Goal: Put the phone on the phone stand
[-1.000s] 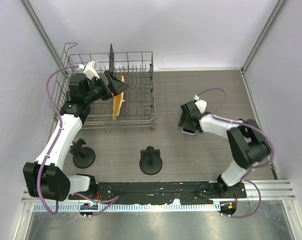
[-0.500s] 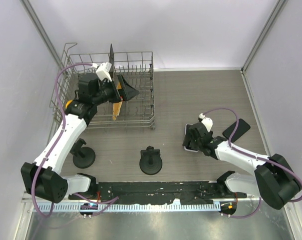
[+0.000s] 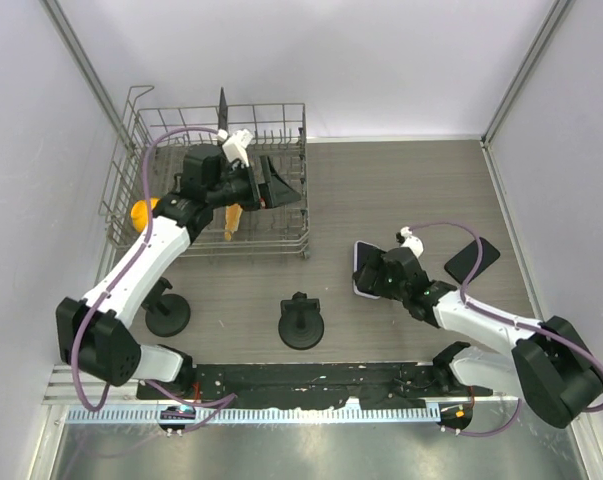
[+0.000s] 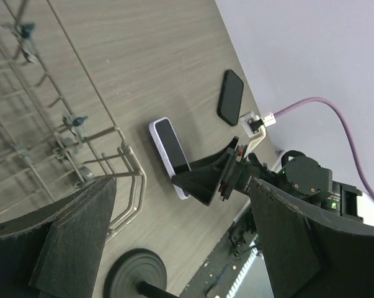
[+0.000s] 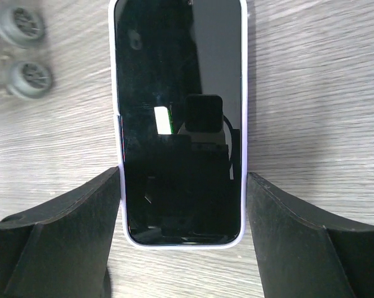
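The phone (image 5: 180,93), in a pale lilac case with its dark screen facing up, sits between the two black fingers of the right gripper (image 5: 182,179). In the right wrist view, the fingers (image 5: 69,230) press against both long edges of the phone's lower half, clamped across its width with no gap on either side. The wood-grain table (image 5: 311,74) shows all around the phone, but I cannot tell whether it rests on the table or is lifted just off it.

From above, the phone (image 3: 362,272) is right of centre, with the right gripper (image 3: 381,284) at its right end. It is near the middle stand (image 3: 301,322) but apart from it, behind and to the right. That stand is black with a round base. A second stand (image 3: 167,308) of the same kind sits well to the left, beside the left arm. A second, dark phone (image 3: 471,260) lies flat on the table to the right of the right gripper, touching nothing.

The left gripper (image 3: 281,190) hangs over the front right corner of a wire rack (image 3: 141,130) at the back left. Its fingers (image 4: 69,248) are spread wide apart, holding and touching nothing. Through the gap between them, the left wrist view shows rack wires, the lilac phone with the right gripper on it, the dark phone beyond, and a stand's base below.
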